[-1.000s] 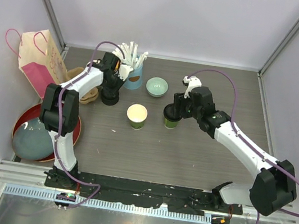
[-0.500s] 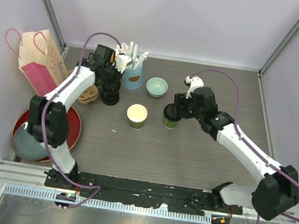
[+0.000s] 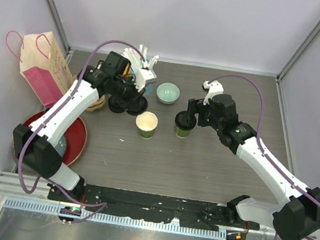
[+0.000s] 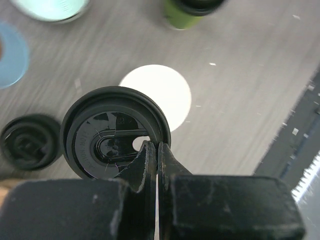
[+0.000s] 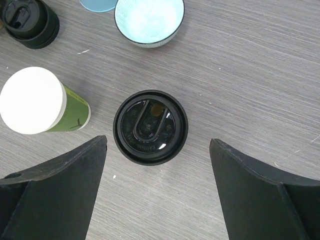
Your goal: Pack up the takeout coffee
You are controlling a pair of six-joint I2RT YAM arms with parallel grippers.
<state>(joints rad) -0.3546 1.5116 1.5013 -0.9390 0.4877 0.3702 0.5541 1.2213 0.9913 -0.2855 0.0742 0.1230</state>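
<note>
1. The open cup [image 3: 146, 124] is standing upright at mid-table with its cream-white inside showing. The lidded cup [image 3: 183, 124] is standing just beside it on the right. Both are resting on the table [image 3: 214, 165], and neither is packed yet.
2. The black lid [image 4: 107, 132] is hanging in the air, overlapping the open cup's left edge as seen from the left wrist. The left gripper [image 4: 156, 150] is pinching it tight by its near rim, so only one edge is being held.
3. To do this well, I judge the lid should be carried until it is sitting centred over the cup's mouth. It should be levelled first, since an edge pinch is likely letting it droop. It should then be lowered flat until the rim is seating all round. A light paper cup could tip or slide if the lid is landing off-centre.
4. The right gripper [image 5: 157, 141] is hovering over the lidded cup with its fingers spread wide on either side, touching nothing.
5. A second earlier, the left gripper was down at the lid stack [image 3: 117, 103]; now it is bringing one lid toward the open cup. The right gripper's fingers were closer around the lidded cup then. Neither cup has shifted.
</note>
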